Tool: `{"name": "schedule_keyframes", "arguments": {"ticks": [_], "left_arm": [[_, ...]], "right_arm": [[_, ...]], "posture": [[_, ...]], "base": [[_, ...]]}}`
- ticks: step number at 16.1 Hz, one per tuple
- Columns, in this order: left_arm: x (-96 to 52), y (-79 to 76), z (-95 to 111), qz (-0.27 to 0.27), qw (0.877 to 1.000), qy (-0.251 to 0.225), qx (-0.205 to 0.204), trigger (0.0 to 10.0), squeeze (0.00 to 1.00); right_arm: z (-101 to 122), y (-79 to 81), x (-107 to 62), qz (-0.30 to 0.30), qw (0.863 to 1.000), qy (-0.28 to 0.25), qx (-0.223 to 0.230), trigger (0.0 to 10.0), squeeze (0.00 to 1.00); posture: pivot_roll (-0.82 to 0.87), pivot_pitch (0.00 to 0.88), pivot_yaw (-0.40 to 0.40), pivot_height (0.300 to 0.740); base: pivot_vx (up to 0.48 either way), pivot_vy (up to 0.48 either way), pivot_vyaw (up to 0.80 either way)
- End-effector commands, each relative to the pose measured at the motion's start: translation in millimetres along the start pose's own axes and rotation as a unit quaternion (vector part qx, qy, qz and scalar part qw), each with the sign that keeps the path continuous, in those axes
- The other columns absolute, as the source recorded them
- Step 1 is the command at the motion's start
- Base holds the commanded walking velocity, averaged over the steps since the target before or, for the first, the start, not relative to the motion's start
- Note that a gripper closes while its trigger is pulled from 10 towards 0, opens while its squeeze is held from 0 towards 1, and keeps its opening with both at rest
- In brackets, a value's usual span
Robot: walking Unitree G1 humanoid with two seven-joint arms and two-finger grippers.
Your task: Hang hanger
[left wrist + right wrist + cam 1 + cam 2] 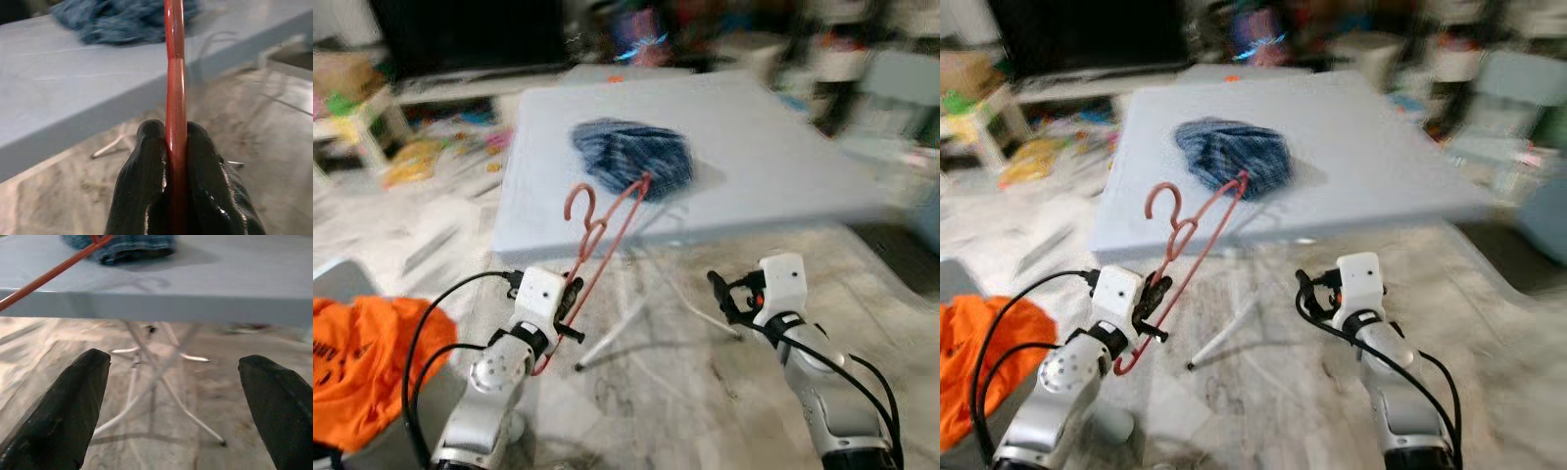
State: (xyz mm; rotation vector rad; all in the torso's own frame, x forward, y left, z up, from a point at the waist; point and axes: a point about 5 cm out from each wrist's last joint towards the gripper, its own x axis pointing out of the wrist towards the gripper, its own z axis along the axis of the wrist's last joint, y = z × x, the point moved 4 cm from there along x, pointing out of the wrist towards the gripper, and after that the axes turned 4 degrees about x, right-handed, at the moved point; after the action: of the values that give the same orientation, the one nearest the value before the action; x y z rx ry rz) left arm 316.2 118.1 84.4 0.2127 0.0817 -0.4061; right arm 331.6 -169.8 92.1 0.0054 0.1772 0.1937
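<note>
before the pale grey folding table (783, 166), the left gripper (176, 161) pinches a thin red wire hanger (607, 230), whose far end is in the air in front of a crumpled blue garment (631, 157) on the table; the right gripper (176, 396) hangs spread. snagging that cloth could drag it off.

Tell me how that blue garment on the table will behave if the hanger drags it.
The blue garment lies crumpled in a soft heap, so it is probably floppy and light. On the smooth table it would likely slide and stretch out. The red hanger, gripped by the left gripper, looks thin and may flex.
</note>
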Motion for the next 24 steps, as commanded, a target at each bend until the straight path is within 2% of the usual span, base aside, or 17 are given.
{"name": "schedule_keyframes", "arguments": {"ticks": [1,4,6,7,8,9,10,11,12,13,15,16,17,19,21,23,24], "left_arm": [[4.3,-0.2,8,-0.007,1.0,-0.012,0.013,10.0,0.0],[10.0,-2.6,4,-0.012,1.0,0.0,0.028,10.0,0.0],[8.6,2.6,1,-0.003,1.0,0.008,0.014,10.0,0.0],[8.0,-0.7,1,-0.017,1.0,0.005,0.011,10.0,0.0],[7.9,-9.5,-2,-0.051,0.999,0.002,0.012,10.0,0.0],[7.6,-21.5,-1,-0.094,0.996,-0.003,0.002,10.0,0.0],[6.4,-35.7,1,-0.146,0.989,-0.007,-0.001,10.0,0.0],[5.6,-39.2,2,-0.161,0.987,-0.01,-0.003,10.0,0.0],[3.0,-45.7,6,-0.195,0.981,-0.011,-0.001,10.0,0.0],[-4.6,-51.4,8,-0.249,0.968,-0.006,0.005,10.0,0.0],[-10.9,-50.8,7,-0.282,0.959,-0.001,0.032,10.0,0.0],[-16.1,-51.6,1,-0.306,0.95,0.01,0.052,10.0,0.0],[-19.3,-52.9,-3,-0.321,0.945,0.017,0.061,10.0,0.0],[-26.5,-56.7,-11,-0.356,0.93,0.029,0.091,10.0,0.0],[-26.3,-58.8,-10,-0.367,0.922,0.026,0.124,10.0,0.0],[-27.4,-62.4,-8,-0.375,0.917,0.02,0.136,10.0,0.0],[-28.8,-64.2,-8,-0.38,0.915,0.018,0.139,10.0,0.0]], "right_arm": [[2,-6.2,1.2,-0.013,1.0,-0.004,0.001,10.0,0.0],[0,-14.7,1.4,-0.033,0.999,-0.002,-0.005,10.0,0.0],[-1,-21.5,-1.1,-0.052,0.999,-0.001,0.002,10.0,0.0],[-3,-22.9,-2.6,-0.056,0.998,0.002,-0.001,10.0,0.0],[-6,-20.1,-2.4,-0.053,0.999,0.005,-0.009,10.0,0.0],[-3,-9.0,0.3,-0.024,1.0,-0.011,-0.016,10.0,0.0],[5,-1.2,3.3,0.001,0.997,-0.028,-0.078,10.0,0.0],[6,0.0,4.0,0.01,0.995,-0.024,-0.096,10.0,0.0],[10,4.3,4.1,0.057,0.992,-0.022,-0.109,10.0,0.0],[19,4.2,1.4,0.111,0.977,-0.026,-0.178,10.0,0.0],[31,-3.3,-5.3,0.176,0.962,-0.011,-0.208,10.0,0.0],[31,-3.4,-14.6,0.236,0.929,0.011,-0.286,10.0,0.0],[28,-2.6,-19.6,0.263,0.914,0.026,-0.309,10.0,0.0],[19,0.0,-34.6,0.334,0.88,0.071,-0.329,10.0,0.0],[8,-0.9,-43.6,0.378,0.853,0.112,-0.343,10.0,0.0],[3,-0.9,-47.3,0.408,0.834,0.139,-0.345,10.0,0.0],[2,-0.7,-47.4,0.416,0.829,0.145,-0.344,9.9,0.0]], "posture": [[-0.13,0.0,0.043,0.74],[-0.1,0.0,0.044,0.74],[-0.11,0.0,0.03,0.74],[-0.11,0.0,0.026,0.74],[-0.12,0.0,0.015,0.74],[-0.14,0.0,0.03,0.74],[-0.15,0.0,0.052,0.74],[-0.15,0.0,0.056,0.74],[-0.15,0.0,0.066,0.74],[-0.15,0.0,0.069,0.74],[-0.15,0.0,0.068,0.74],[-0.16,0.0,0.073,0.74],[-0.17,0.0,0.078,0.74],[-0.17,0.0,0.084,0.74],[-0.17,0.0,0.086,0.74],[-0.17,0.0,0.094,0.74],[-0.17,0.0,0.094,0.74]], "base": [[-0.274,0.0,0.0],[-0.089,0.0,0.0],[0.0,0.0,0.0],[0.0,0.0,0.0],[0.0,0.0,0.0],[0.0,0.0,0.0],[0.0,0.0,0.0],[0.0,0.0,0.0],[0.0,0.0,0.0],[0.0,0.0,0.0],[0.0,0.0,0.0],[0.0,0.0,0.0],[0.0,0.0,0.0],[0.0,0.0,0.0],[0.0,0.0,0.0],[0.0,0.0,0.0],[0.0,0.0,0.0]]}}
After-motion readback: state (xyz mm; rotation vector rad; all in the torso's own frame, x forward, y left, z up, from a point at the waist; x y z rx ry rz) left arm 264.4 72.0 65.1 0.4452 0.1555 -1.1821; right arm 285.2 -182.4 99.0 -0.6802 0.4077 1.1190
